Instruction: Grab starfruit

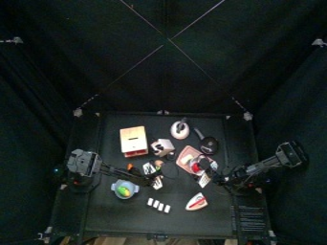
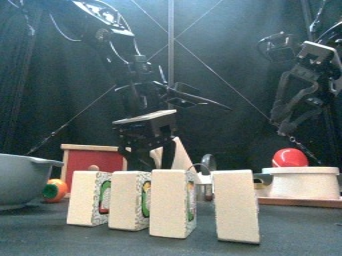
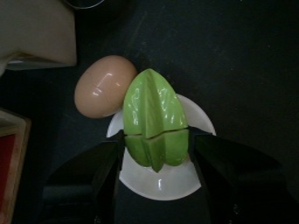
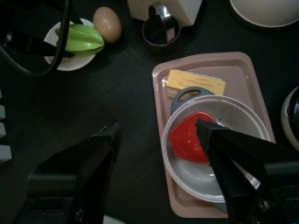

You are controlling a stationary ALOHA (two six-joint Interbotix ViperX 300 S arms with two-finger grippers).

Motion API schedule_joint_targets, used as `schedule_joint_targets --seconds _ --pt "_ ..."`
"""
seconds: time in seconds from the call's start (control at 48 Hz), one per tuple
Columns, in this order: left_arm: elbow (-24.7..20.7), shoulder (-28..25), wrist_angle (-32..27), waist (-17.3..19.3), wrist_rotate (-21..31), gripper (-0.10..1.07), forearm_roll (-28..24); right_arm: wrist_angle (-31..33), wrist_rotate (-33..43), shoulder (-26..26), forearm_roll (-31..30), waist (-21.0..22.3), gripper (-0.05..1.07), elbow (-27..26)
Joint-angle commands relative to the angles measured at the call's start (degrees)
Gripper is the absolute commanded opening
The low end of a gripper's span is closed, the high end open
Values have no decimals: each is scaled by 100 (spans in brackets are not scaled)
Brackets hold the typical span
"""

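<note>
The starfruit (image 3: 158, 122) is a ribbed yellow-green fruit lying on a small white dish (image 3: 163, 184), next to a tan egg (image 3: 105, 86). My left gripper (image 3: 159, 171) has a jaw pressed against each side of the fruit, which still rests on the dish. In the right wrist view the starfruit (image 4: 82, 37) shows beside the left arm. In the front view the left gripper (image 2: 147, 128) hangs low behind the tiles. My right gripper (image 4: 163, 166) is open and empty above a white bowl holding a red fruit (image 4: 193, 136).
A pink tray (image 4: 233, 66) carries the white bowl and a yellow slice (image 4: 193, 83). A row of white tiles (image 2: 147, 200) stands at the table's front. A grey bowl (image 2: 20, 175) is at the left, and a red box (image 1: 133, 140) is behind.
</note>
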State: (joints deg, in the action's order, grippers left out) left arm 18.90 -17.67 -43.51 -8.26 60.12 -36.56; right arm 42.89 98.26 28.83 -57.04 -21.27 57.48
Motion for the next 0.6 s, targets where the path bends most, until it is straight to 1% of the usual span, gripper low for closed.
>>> schedule_joint_targets --seconds 0.0,0.208,0.333,0.583 --pt "-105 167 -62 18 9 76 -35 -9 9 70 18 -18 98 -35" --pt "-88 475 -457 -79 0 75 -141 -9 9 70 35 -18 98 -18" --pt "-62 554 -483 -123 9 75 -176 -9 0 70 -9 -35 98 -35" --pt "-62 536 -475 -132 18 75 -149 -26 0 70 9 -35 98 -18"
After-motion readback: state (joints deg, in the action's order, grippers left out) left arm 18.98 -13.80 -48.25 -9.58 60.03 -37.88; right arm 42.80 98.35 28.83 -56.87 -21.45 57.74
